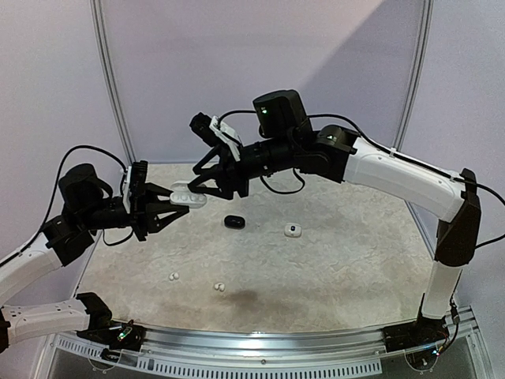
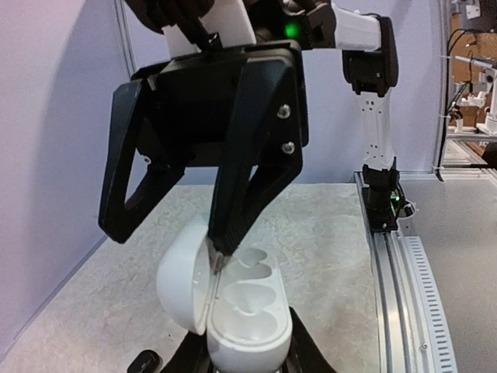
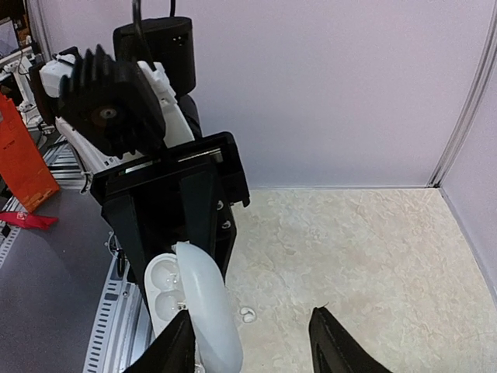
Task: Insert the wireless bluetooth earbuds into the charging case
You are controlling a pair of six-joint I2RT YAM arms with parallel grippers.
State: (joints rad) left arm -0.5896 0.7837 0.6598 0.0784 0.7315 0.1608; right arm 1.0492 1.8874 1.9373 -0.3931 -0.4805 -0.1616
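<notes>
Left fingers [image 2: 309,359] gripped the open case [image 2: 245,315] aloft; right fingers [image 3: 334,342], spread at its lid [image 3: 206,311], probably next needed an earbud [image 1: 173,275].

My left gripper [image 1: 178,199] blocks open charging case [image 2: 248,311] at 9 o'clock; my right gripper [image 2: 169,239] crowds it from 2 o'clock. On table [image 1: 355,268]: black case [image 1: 233,222], small white case [image 1: 292,230] at 4 o'clock; earbuds [image 1: 173,275] at 6 o'clock. Beyond them, free passage.

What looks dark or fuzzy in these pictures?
Top view: a dark shadow sits on the table near the front. Left wrist view: the charging case is clear, the left fingers beneath it dark and blurry. Right wrist view: the right fingers are black shapes at the bottom edge.
</notes>
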